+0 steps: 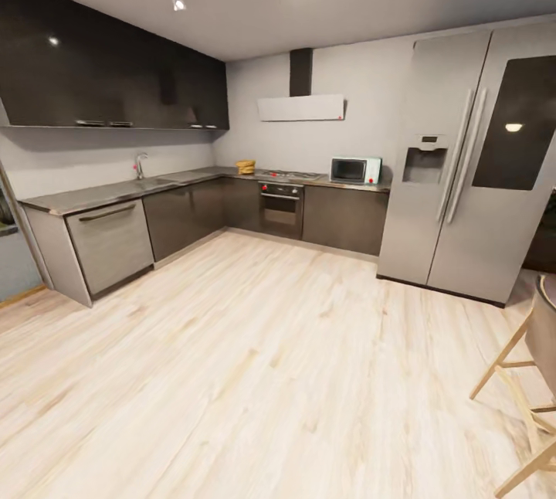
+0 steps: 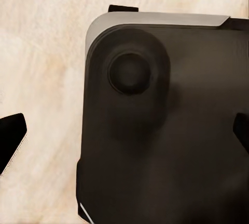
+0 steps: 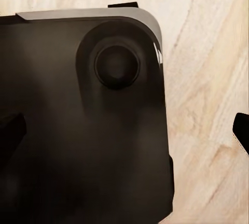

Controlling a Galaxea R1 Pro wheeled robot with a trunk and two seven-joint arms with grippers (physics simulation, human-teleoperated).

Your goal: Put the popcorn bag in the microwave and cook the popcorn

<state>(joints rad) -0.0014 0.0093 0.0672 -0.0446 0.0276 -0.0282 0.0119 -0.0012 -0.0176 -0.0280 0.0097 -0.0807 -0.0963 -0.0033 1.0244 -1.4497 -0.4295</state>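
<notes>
Kitchen, popcorn bag [image 1: 245, 167] on far countertop [image 1: 116, 191], beyond hob from microwave [image 1: 355, 170]

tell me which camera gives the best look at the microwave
The head view: the microwave sits far off on the countertop between the gas hob and the fridge, door shut. Both wrist views point down at the robot's dark base and the wood floor, so they add nothing on it.

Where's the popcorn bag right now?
In the head view, the popcorn bag sits on the countertop along the far wall, just left of the hob; the microwave stands on the hob's other side.
</notes>
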